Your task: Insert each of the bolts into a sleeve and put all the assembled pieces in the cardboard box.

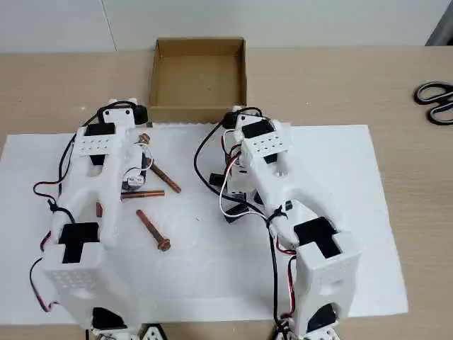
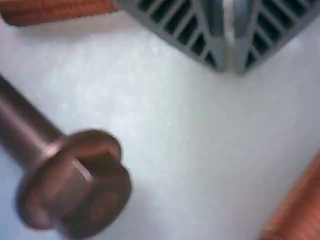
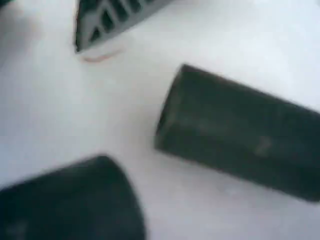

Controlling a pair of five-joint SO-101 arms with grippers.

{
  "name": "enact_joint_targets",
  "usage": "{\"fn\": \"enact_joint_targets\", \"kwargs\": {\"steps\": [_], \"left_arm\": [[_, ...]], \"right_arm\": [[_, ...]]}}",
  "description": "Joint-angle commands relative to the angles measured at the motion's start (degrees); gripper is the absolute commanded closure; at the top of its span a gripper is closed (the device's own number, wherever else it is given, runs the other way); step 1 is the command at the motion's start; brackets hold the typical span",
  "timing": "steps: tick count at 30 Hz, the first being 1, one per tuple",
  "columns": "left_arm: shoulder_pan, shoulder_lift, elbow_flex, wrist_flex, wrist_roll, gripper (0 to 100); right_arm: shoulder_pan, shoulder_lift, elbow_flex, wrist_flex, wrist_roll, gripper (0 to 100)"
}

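- My left end effector (image 2: pixel 227 35) hung close over 1 bolt (image 2: pixel 70 185); I could not tell its state.
- My right end effector (image 3: pixel 110 22), equally unreadable, hung by 2 sleeves (image 3: pixel 240 142).
- The cardboard box (image 1: pixel 200 47) sat beyond on the desk (image 1: pixel 318 85).

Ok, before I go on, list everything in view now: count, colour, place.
Bolts: at least three, copper, on the white sheet by the left arm.
Sleeves: at least three, black, on the sheet under the right arm.
Cardboard box: one, brown, open, at the sheet's far edge.
Sheet: one, white, on the table.
Table: one, light wood.
Scissors: one pair, black, on the table right of the sheet.
Left arm: one, white, over the bolts.
Right arm: one, white, over the sleeves.
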Motion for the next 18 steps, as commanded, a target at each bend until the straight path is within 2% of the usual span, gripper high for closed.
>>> {"fn": "enact_joint_targets", "kwargs": {"steps": [1, 9, 15, 18], "left_arm": [[0.09, -0.26, -1.98, -2.81, 0.09, 99], [0.62, -0.26, -1.98, -2.81, 0.09, 99], [1.41, -0.09, -1.98, -2.73, 0.09, 99], [1.49, -0.09, -1.98, -2.73, 0.09, 99]], "right_arm": [[2.77, -0.57, -1.93, -0.92, -0.70, 74.3], [3.74, -0.66, -1.93, -0.75, -0.62, 74.5], [3.74, -0.66, -1.93, -1.10, -0.62, 83.8], [3.74, -0.66, -1.93, -1.10, -0.62, 85.0]]}}
